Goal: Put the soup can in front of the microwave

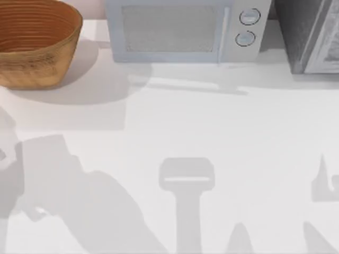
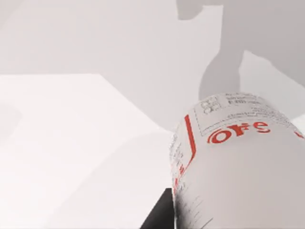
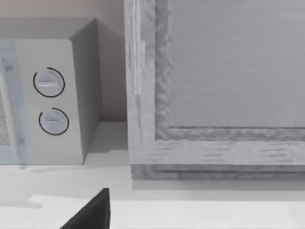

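Left gripper (image 2: 161, 215) is seen close up in its own wrist view, and one soup can (image 2: 238, 162) is held in it, with one dark finger (image 2: 158, 218) pressed against the can's side. The can is tilted and held up over the white table (image 1: 212, 132). How far the can is from the microwave (image 1: 175, 32) cannot be told. One microwave is counted, set at the back of the table, and two round knobs (image 1: 248, 26) are seen on its front. One brown basket (image 1: 37, 42) is placed to the left of the microwave, and one darker grey speckled box (image 1: 302, 32) is placed just to its right. The right gripper (image 3: 90, 212) is pointed at the microwave's knob end and the speckled box. Whether it is wide or narrow cannot be told.
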